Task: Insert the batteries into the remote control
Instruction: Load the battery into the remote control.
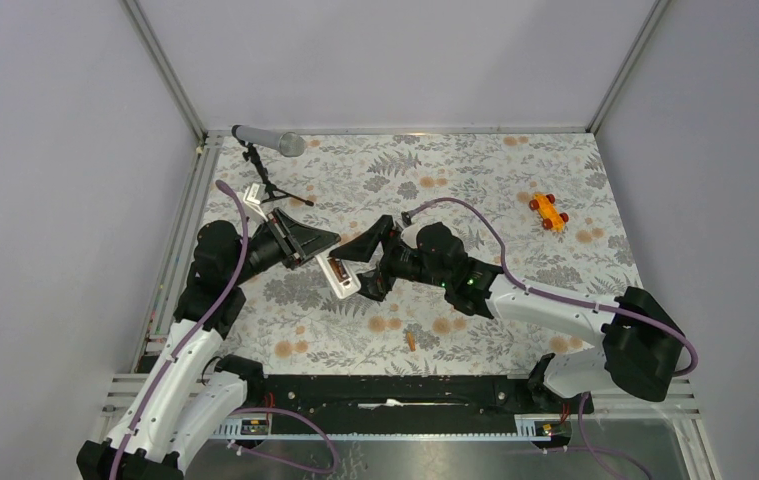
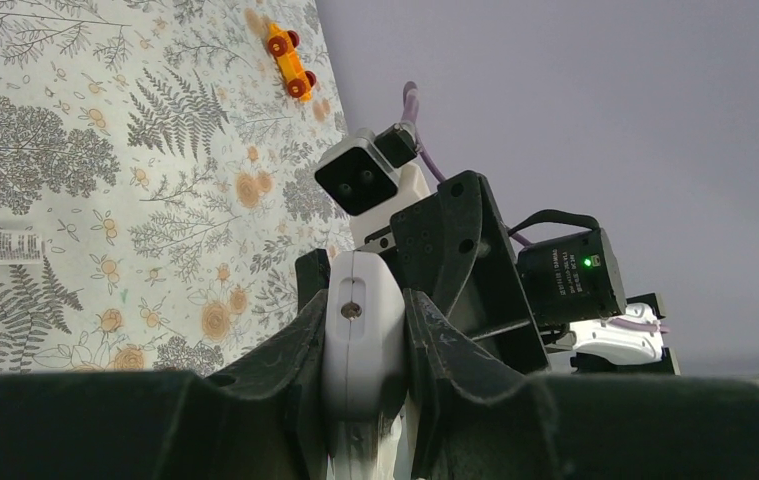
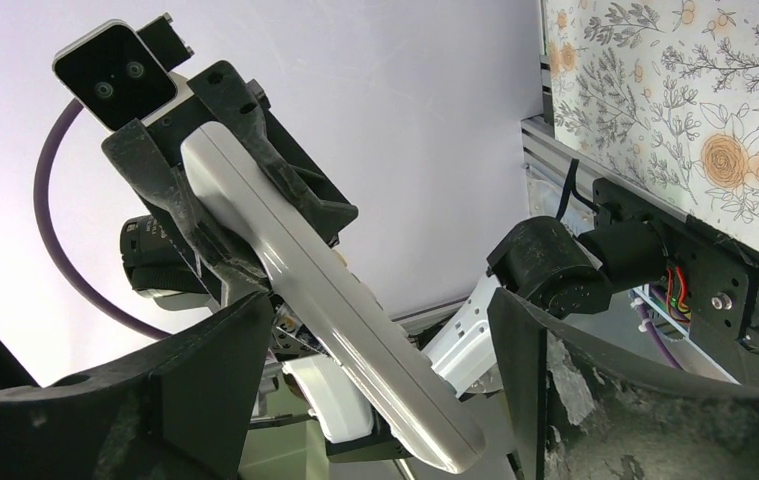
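Observation:
The white remote control (image 1: 343, 278) hangs in the air over the middle of the table. My left gripper (image 1: 317, 248) is shut on its upper end; in the left wrist view the remote (image 2: 360, 345) is squeezed between both fingers. My right gripper (image 1: 360, 268) is open, its jaws standing either side of the remote's lower end without touching it; the right wrist view shows the remote (image 3: 325, 300) running slantwise between them. Something coppery (image 1: 336, 268) shows in the remote's upper face. One battery (image 1: 411, 340) lies on the table nearer the front. The other battery does not show clearly.
A grey microphone (image 1: 270, 142) on a black tripod stands at the back left. An orange toy car (image 1: 548, 211) sits at the back right, also in the left wrist view (image 2: 290, 60). Metal rails edge the table.

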You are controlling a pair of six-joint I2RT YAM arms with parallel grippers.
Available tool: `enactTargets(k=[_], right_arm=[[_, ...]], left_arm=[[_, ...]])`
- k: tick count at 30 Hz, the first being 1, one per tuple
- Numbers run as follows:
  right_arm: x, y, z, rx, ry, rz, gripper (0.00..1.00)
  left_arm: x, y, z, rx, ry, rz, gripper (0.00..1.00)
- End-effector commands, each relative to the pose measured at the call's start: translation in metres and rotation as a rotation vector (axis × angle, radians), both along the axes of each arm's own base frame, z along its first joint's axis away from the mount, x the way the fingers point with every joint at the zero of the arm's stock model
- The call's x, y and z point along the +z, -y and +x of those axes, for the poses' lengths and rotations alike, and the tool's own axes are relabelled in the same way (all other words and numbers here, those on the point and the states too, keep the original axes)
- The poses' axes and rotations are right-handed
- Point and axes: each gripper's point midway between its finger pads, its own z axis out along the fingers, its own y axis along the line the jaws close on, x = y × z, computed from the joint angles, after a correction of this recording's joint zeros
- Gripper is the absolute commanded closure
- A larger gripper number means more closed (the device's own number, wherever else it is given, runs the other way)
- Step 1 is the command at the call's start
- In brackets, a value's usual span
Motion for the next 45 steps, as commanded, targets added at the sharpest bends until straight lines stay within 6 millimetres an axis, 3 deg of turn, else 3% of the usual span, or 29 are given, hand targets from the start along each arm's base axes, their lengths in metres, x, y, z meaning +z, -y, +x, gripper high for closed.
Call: enactTargets(k=[1,10,32,35,39,45], right_arm=[[0.015,-0.003,0.001,0.020,0.011,0.054,0.15],[0.009,-0.005,-0.001,0.039,0.002,0.060,0.34],[0.004,0.002,0.007,0.001,0.124,-0.002,0.53],[0.002,0.004,0.008,-0.004,0.152,-0.022,0.50],[0.006,0.008,0.010,-0.022,0.174,-0.012,0.27],[0.017,0.012,0.013,-0.039,0.204,0.031,0.26]], left_arm=[[0.019,0.002,-0.005,-0.031,0.105,-0.015,1.00],[0.026,0.001,-0.003,-0.016,0.112,-0.029,1.00],[0.046,0.004,-0.004,-0.015,-0.053,-0.085,1.00],[0.048,0.005,-0.003,-0.022,-0.076,-0.099,1.00],[0.046,0.005,-0.003,-0.020,-0.083,-0.089,1.00],[0.030,0.001,0.000,0.004,-0.092,-0.034,1.00]])
